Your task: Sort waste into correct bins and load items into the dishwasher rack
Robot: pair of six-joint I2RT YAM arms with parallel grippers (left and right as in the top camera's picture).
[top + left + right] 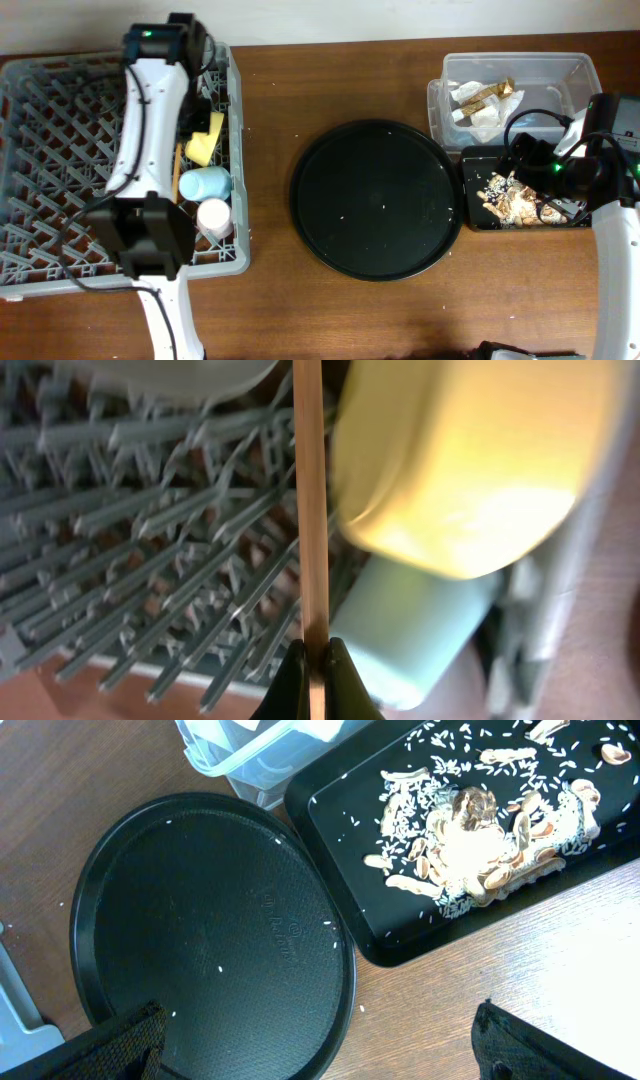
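Note:
The grey dishwasher rack [60,150] fills the left. My left gripper [165,212] sits over its back right part, shut on a thin wooden chopstick [310,510] that points into the rack; the chopstick also shows in the overhead view [178,165]. Right of the chopstick lie the yellow bowl [470,450], the light blue cup [410,625] and, in the overhead view, the pink cup [213,215]. A pale plate edge [180,372] shows beyond. My right gripper [330,1055] is open and empty, above the shallow black tray [340,800] holding food scraps [480,830].
The large round black tray [378,198] lies mid-table with a few rice grains on it. The clear tub [575,75] at the back right holds the brown-gold wrapper [490,95] and the white napkin [482,118]. The shallow black tray [475,215] sits just in front of the tub.

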